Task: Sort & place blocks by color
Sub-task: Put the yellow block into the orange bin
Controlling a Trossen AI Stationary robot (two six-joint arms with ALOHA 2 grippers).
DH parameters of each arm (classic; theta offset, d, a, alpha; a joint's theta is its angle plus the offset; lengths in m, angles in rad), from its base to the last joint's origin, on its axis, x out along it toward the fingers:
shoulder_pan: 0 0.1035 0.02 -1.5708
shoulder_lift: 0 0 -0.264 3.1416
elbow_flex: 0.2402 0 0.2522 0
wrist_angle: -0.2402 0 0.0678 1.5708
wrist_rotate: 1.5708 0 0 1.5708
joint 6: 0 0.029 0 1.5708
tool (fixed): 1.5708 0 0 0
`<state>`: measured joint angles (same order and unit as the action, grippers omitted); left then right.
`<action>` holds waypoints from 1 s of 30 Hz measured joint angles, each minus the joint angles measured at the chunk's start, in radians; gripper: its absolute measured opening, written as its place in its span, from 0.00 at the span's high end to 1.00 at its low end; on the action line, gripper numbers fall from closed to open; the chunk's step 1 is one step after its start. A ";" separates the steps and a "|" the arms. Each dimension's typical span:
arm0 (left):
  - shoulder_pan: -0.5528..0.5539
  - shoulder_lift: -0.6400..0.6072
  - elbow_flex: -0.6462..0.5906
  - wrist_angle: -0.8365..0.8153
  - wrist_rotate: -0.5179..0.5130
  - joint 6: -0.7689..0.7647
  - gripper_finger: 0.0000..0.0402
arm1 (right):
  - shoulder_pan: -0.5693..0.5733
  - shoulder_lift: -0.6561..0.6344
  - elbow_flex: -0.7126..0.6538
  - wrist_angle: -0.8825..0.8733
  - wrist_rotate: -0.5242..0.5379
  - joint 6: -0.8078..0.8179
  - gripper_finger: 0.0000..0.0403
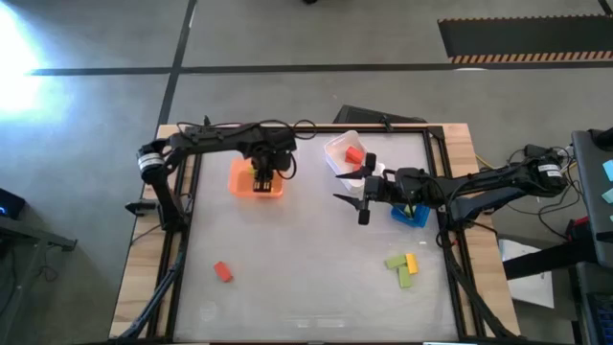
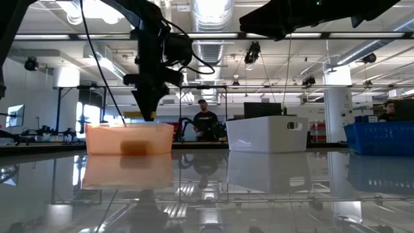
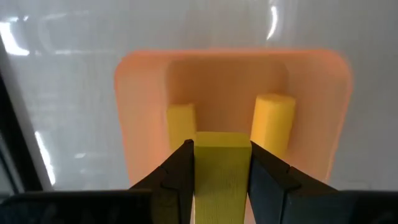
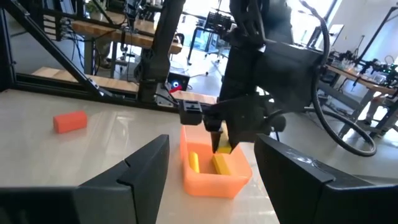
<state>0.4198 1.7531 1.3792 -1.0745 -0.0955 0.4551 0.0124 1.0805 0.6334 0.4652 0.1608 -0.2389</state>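
Observation:
My left gripper points down over the orange bin and is shut on a yellow block. Two more yellow blocks lie on the bin's floor. My right gripper hangs open and level above mid-table, between the white bin and the blue bin, touching nothing. A red block lies in the white bin and another red block lies on the table near the left front. Green and yellow blocks lie at the right front. My left gripper pinches the yellow block by its two opposite sides between its two fingers. The fingers come from above, pointing down. The block's end sticks out past the fingertips, above the bin's floor and clear of the two blocks lying there.
In the low view the orange bin, white bin and blue bin stand in a row. Bare table spreads across the middle and front. People stand in the room far behind the table.

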 joint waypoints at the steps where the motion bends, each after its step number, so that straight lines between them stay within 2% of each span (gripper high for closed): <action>1: 0.005 0.000 0.000 0.006 0.012 0.005 0.77 | 0.000 0.000 0.000 0.000 0.000 -0.001 0.44; 25: 0.024 -0.002 -0.192 0.235 0.010 0.056 0.76 | 0.000 0.000 0.000 -0.004 -0.001 -0.006 0.44; 30: 0.023 -0.002 -0.203 0.236 -0.021 0.050 0.59 | 0.000 0.000 0.000 -0.004 -0.001 -0.005 0.44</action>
<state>0.4431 1.7515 1.1760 -0.8383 -0.1160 0.5046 0.0124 1.0805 0.6334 0.4610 0.1596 -0.2440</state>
